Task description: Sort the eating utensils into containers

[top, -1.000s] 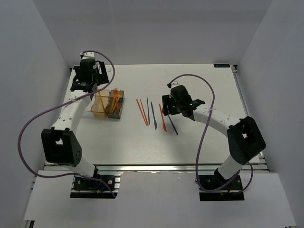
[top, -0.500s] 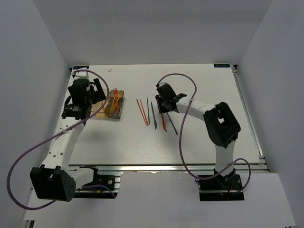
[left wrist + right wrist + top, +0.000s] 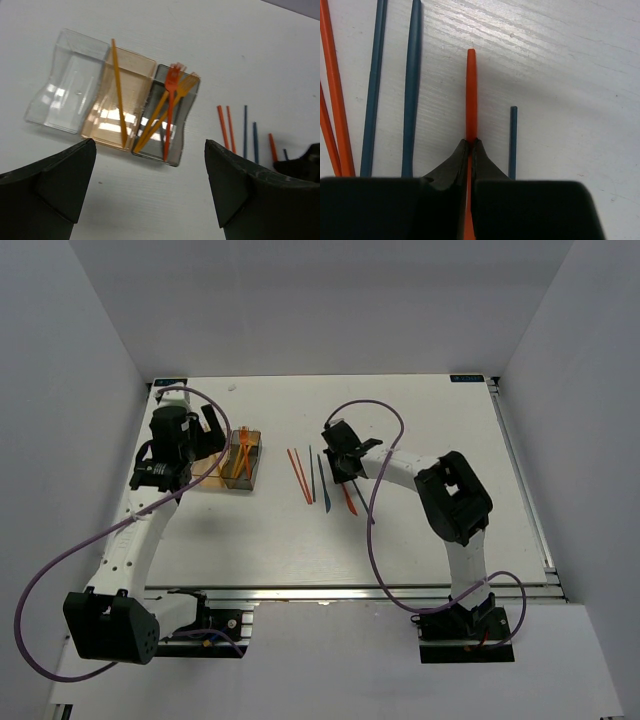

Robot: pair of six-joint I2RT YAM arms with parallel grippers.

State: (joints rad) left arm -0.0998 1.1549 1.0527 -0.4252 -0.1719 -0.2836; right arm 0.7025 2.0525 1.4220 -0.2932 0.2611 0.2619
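My right gripper (image 3: 471, 142) (image 3: 343, 470) is down on the table and shut on an orange utensil (image 3: 471, 90) (image 3: 348, 503), pinching its thin handle. Beside it lie two dark blue utensils (image 3: 411, 75), a thin dark blue stick (image 3: 513, 135) and two orange sticks (image 3: 298, 475). The containers are three joined bins: clear (image 3: 65, 85), tan-orange (image 3: 105, 107) holding one yellow stick, and dark grey (image 3: 182, 120) holding orange forks (image 3: 171, 100). My left gripper (image 3: 150, 190) (image 3: 207, 428) hangs open and empty above the table, over the bins.
The bins (image 3: 232, 462) sit at the table's left. The loose utensils lie in a row at mid-table. White walls enclose the table on three sides, and purple cables loop off both arms.
My right gripper has closed on the orange utensil and edged left. The left arm has moved over the bins, open.
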